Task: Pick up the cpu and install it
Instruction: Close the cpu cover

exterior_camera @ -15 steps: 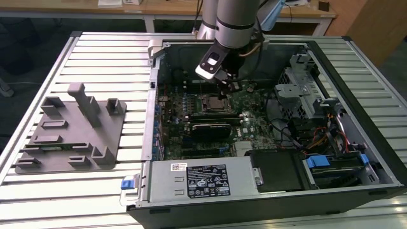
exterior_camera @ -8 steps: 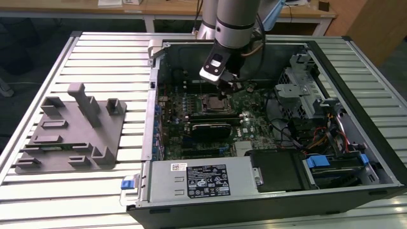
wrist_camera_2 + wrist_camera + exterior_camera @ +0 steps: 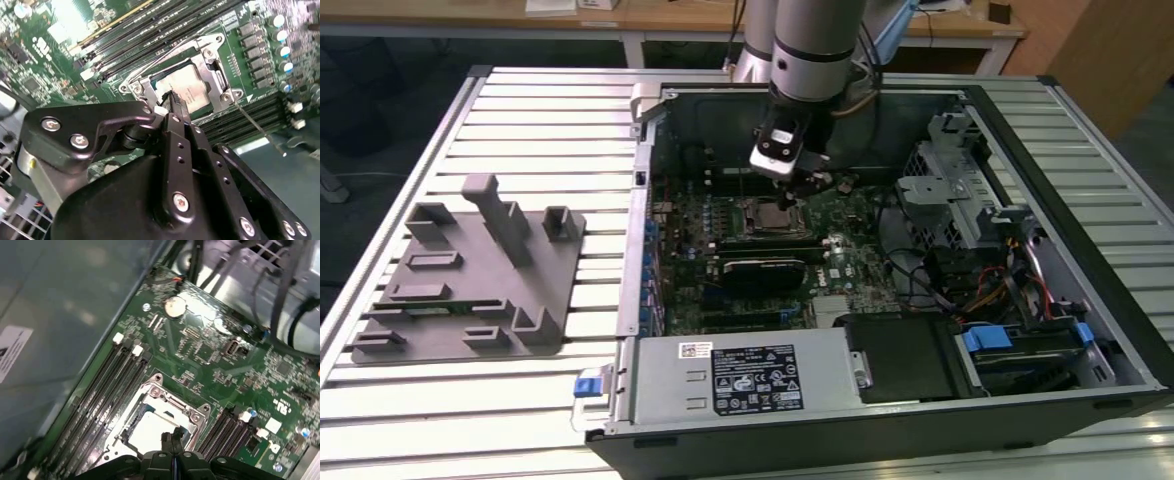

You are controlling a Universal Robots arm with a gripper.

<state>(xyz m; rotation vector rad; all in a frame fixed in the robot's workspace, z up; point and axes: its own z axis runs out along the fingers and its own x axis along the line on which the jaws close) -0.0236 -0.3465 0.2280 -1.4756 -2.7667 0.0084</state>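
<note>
At the case's point(image 3: 881, 440) 11 o'clock in the exterior view, the cpu point(image 3: 190, 90) looks thin, light and breakable, so hold its edges. The gripper point(image 3: 172, 438) is closed and empty at its edge.

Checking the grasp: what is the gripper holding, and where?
Nothing: the gripper is shut, its tips at the cpu, which lies in the socket.

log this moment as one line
silvery-grey flat square cpu: lying in metal socket frame | gripper: shut, tips at cpu edge
</note>
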